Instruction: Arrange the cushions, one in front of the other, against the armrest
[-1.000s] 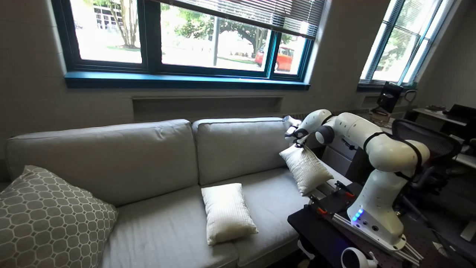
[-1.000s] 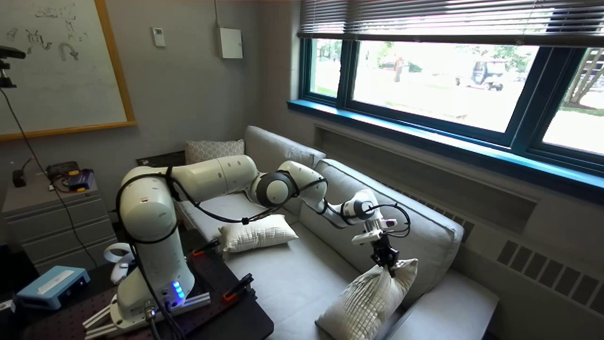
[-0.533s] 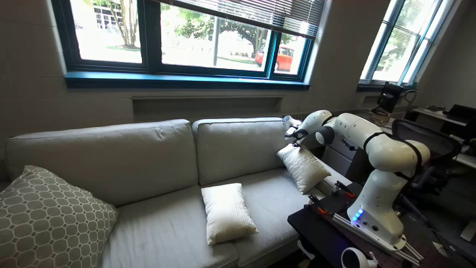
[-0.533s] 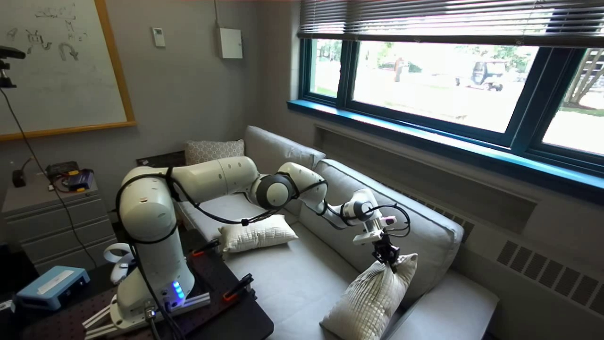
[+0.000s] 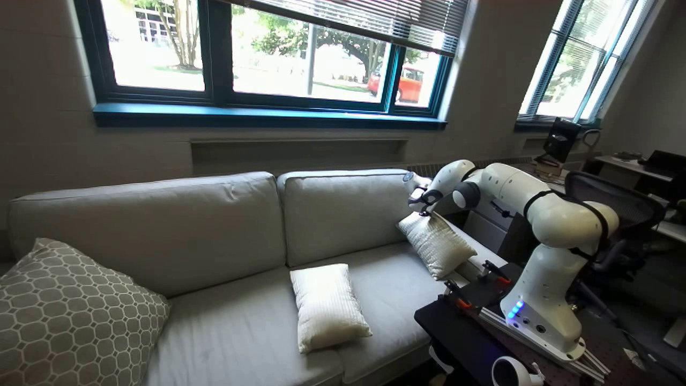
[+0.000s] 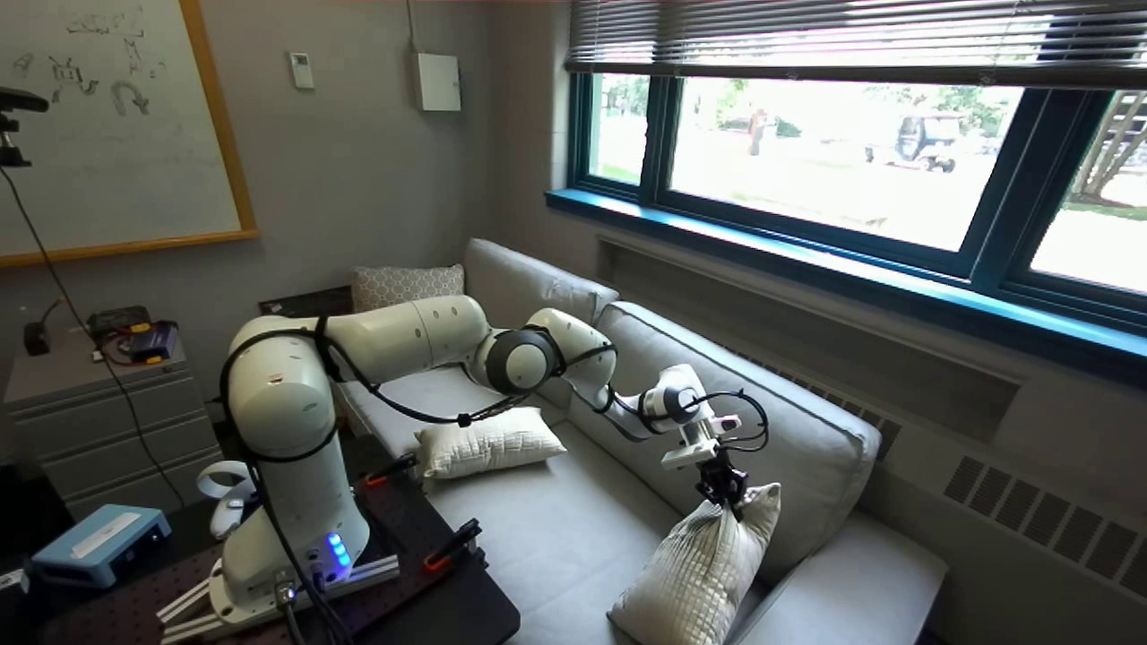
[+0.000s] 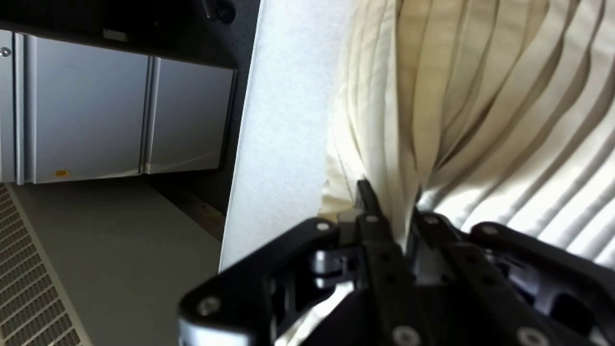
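- A light grey sofa (image 5: 177,230) stands along the wall (image 5: 144,153), under a blue-framed window (image 5: 300,64) with its blinds (image 5: 407,24) partly lowered.
- The white robot arm (image 6: 412,331) is mounted on a black desk (image 6: 457,618) in front of the sofa and reaches over towards the armrest (image 6: 860,582).
- Its gripper (image 7: 391,192) is clamped on a gathered fold at the top of one cream cushion (image 6: 694,573); creases fan out from the grip.
- This cushion is tilted, just beside the armrest; whether the two touch, I cannot tell.
- The second cream cushion (image 5: 328,308) lies flat on the seat (image 5: 230,327), well apart from the armrest.
- A larger lattice-patterned cushion (image 5: 80,311) sits at the sofa's opposite end.
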Tool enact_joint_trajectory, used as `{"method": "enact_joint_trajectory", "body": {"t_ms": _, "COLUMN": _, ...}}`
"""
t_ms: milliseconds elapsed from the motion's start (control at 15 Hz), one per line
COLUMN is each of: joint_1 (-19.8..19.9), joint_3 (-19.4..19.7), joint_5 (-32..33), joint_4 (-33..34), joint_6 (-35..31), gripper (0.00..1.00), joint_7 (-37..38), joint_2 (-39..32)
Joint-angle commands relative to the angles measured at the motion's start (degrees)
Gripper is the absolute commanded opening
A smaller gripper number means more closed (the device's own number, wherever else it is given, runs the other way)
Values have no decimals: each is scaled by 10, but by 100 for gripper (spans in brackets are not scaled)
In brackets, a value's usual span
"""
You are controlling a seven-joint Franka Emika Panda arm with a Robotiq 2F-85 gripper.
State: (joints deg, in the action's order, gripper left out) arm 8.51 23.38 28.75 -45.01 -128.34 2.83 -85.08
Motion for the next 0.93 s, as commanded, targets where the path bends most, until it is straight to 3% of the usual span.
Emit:
{"method": "enact_joint_trajectory", "body": {"t_ms": 0, "joint_1": 3, "joint_3": -3, "joint_5": 10, "joint_4": -1, "joint_6": 3, "gripper": 39, "joint_7": -4, "joint_2": 0}}
{"method": "enact_joint_trajectory", "body": {"t_ms": 533, "joint_1": 30, "joint_3": -15, "joint_5": -26, "joint_4": 34, "joint_6": 15, "gripper": 99, "joint_7": -5, "joint_2": 1}}
{"method": "enact_joint_trajectory", "body": {"t_ms": 867, "joint_1": 48, "joint_3": -40, "joint_5": -77, "joint_4": 69, "joint_6": 17, "gripper": 100, "joint_7": -2, "joint_2": 8}}
